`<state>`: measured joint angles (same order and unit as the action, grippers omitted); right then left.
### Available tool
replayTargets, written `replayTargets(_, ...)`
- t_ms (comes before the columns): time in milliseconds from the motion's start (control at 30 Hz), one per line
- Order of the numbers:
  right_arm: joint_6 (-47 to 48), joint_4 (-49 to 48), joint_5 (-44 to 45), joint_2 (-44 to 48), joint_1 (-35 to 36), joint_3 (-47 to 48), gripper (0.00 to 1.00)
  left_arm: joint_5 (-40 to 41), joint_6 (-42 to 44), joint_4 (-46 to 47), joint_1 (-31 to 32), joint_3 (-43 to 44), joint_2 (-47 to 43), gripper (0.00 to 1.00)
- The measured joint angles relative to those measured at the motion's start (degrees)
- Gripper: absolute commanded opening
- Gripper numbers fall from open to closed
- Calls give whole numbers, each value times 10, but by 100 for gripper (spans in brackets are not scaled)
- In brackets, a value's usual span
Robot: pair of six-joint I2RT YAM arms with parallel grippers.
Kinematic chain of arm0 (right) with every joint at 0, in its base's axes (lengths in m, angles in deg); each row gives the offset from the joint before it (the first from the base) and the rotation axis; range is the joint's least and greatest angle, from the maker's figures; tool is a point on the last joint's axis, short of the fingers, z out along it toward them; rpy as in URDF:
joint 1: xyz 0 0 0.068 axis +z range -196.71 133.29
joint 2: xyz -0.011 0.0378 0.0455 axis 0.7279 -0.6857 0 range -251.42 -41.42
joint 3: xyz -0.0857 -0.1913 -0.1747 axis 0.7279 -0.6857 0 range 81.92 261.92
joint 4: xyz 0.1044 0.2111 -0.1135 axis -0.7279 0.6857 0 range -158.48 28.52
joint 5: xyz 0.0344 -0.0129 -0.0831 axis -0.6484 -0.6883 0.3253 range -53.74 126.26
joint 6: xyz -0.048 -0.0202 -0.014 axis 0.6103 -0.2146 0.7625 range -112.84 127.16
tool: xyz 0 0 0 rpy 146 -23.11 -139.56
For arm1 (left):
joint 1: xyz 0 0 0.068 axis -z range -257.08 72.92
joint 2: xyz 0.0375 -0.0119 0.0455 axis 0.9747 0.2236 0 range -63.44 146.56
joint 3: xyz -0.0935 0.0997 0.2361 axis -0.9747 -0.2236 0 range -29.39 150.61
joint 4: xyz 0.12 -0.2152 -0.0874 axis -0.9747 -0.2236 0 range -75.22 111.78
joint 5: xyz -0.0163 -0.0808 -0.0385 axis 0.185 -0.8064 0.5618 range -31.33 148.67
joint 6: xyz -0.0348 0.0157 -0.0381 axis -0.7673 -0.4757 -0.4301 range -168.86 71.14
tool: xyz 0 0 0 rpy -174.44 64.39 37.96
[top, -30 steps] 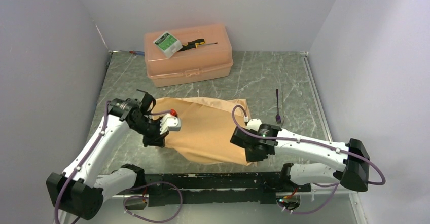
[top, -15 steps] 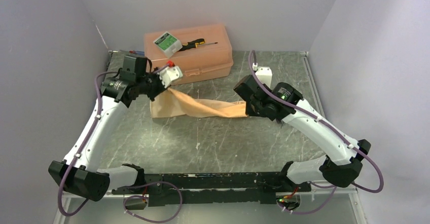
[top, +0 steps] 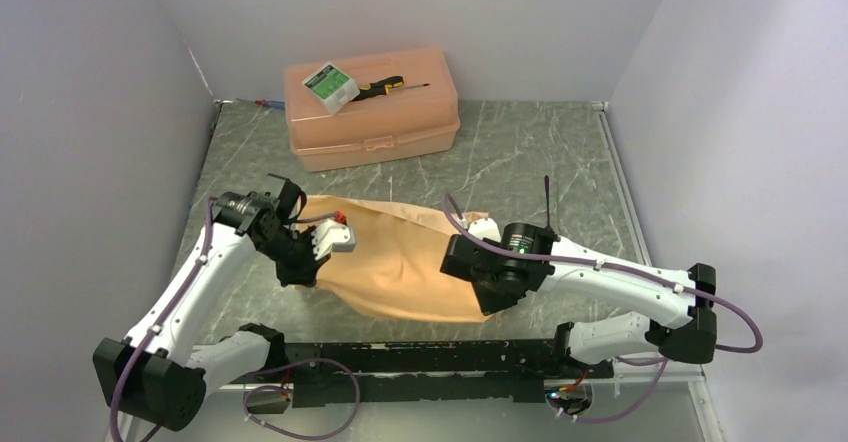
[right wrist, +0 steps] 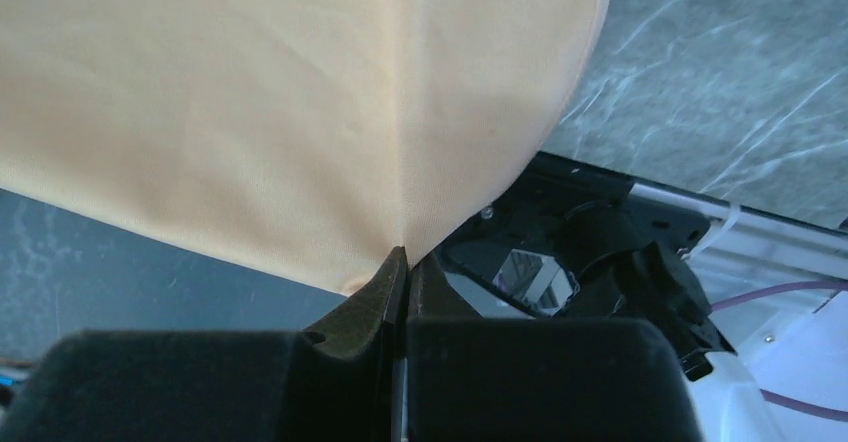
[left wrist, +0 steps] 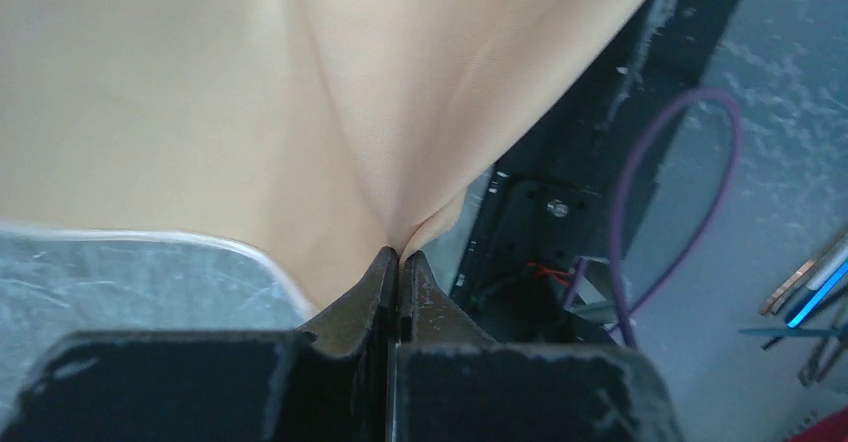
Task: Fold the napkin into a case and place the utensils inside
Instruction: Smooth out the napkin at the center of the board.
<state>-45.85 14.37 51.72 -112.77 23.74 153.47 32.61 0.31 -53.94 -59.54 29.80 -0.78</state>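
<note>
2 arms (top: 195, 287) reach low across the desk (top: 520, 162), elbows splayed outward; the left gripper (left wrist: 400, 254) and the right gripper (right wrist: 403, 252) each clench a near corner of the napkin (top: 400, 262).

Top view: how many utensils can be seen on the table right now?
1: a slim dark utensil lies on the table right of the napkin, its near end hidden behind the right arm. More may be hidden under the cloth or the arms.
</note>
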Motion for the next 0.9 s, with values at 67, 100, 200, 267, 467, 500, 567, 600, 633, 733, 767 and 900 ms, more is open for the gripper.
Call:
replayTargets(67,0,4,-21,0,4,0,0,-10,10,-29,2,-3,-13,3)
replayTargets(100,0,6,-27,0,4,0,0,-13,11,-35,2,-3,-18,3)
replayTargets(200,7,6,-40,-7,-2,0,0,-20,12,-44,3,-3,-24,3)
replayTargets(267,15,-6,-43,-15,-10,-10,4,-22,11,-41,3,-5,-23,3)
replayTargets(467,57,-95,-84,-30,-96,-101,76,-15,-2,20,6,-55,2,3)
replayTargets(500,70,-108,-88,-34,-118,-106,76,-10,-4,33,8,-65,10,3)
replayTargets(567,93,-136,-91,-38,-157,-103,73,-1,-8,62,12,-82,29,3)
replayTargets(600,102,-143,-90,-39,-172,-97,69,3,-9,73,14,-87,36,3)
replayTargets(633,113,-151,-86,-43,-192,-85,65,7,-10,86,17,-92,41,3)
replayTargets(733,135,-206,-72,-56,-229,-54,57,21,-22,131,26,-109,52,3)
replayTargets(767,141,-234,-66,-62,-237,-52,56,25,-25,145,28,-114,56,3)
replayTargets(900,165,-332,-49,-137,-244,-56,51,49,-42,199,33,-124,83,3)
